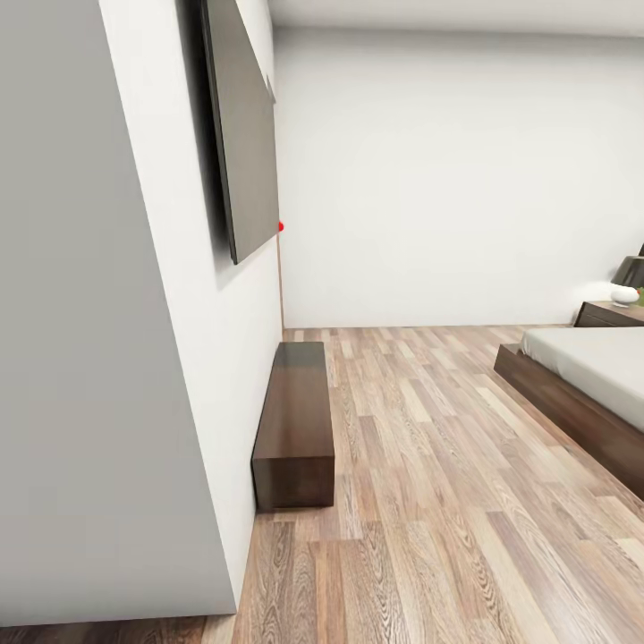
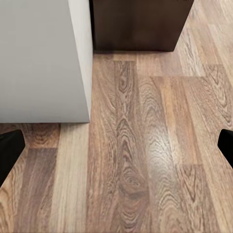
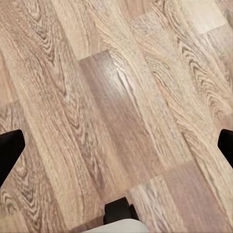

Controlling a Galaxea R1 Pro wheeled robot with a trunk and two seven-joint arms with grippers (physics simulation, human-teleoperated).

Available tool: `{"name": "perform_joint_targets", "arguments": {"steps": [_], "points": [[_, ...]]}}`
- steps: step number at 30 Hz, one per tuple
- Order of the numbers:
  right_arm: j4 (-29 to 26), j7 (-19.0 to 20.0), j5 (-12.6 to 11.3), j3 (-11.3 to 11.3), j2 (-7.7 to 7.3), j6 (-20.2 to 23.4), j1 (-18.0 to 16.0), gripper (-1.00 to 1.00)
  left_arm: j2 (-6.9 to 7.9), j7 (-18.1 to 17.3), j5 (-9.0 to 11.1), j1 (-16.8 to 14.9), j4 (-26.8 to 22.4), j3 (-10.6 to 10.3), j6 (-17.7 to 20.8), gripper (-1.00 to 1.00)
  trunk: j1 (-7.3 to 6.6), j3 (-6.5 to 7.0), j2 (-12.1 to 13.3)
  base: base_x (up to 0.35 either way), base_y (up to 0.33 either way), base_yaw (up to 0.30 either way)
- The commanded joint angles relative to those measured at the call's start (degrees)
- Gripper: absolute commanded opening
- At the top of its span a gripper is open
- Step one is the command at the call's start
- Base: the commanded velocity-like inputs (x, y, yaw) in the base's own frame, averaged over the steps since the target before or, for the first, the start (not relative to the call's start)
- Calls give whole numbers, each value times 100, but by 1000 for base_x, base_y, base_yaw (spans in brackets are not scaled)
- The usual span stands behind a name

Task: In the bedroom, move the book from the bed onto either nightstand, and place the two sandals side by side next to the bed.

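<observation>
bed (image 1: pixel 595 376): we see one corner of it at the right of the head view, low dark wood frame with a plain pale mattress on top, smooth and flat. No book or sandals anywhere in what we're looking at, so we can't say where they are yet.
nightstand (image 1: pixel 610 314): dark brown and boxy, tucked against the far side of the bed by the back wall. A small lamp (image 1: pixel 627 275) with a dark shade and a white round base sits on it. Handy drop spot for the book, we reckon, being right beside the mattress.
floor (image 1: pixel 429 501): grey-brown wood planks with strong grain, slightly glossy. Loads of open room between us and the bed.
bench (image 1: pixel 295 420): long, low, dark brown block pushed up against the left wall. Its end shows up in the left wrist view too.
TV (image 1: pixel 243 125): big flat black panel on that wall, above the bench.
wall corner (image 1: pixel 98 358): plain white, very close on our left, so we guess we're just rolling into the room.
left pincer (image 2: pixel 116 148): spread wide, nothing in it, pointing down at bare planks.
right pincer (image 3: pixel 116 148): same deal, spread wide and empty over the floor.
where we're at: our read is still driving over, no grabbing yet.
</observation>
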Motion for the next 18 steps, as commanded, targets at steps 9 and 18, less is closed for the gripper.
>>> {"name": "perform_joint_targets", "arguments": {"steps": [9, 18], "points": [[4, -13, -82, -9, -14, -53, -3, 100, 8, -2, 8, -3, 25, 4, -35, 100, 0, -6, -3, 0, 0, 0], [5, -36, -75, 2, -12, -55, -3, 100, 1, 2, 11, -3, 67, 2, -42, 100, 0, -6, -3, 0, 0, 0]]}}
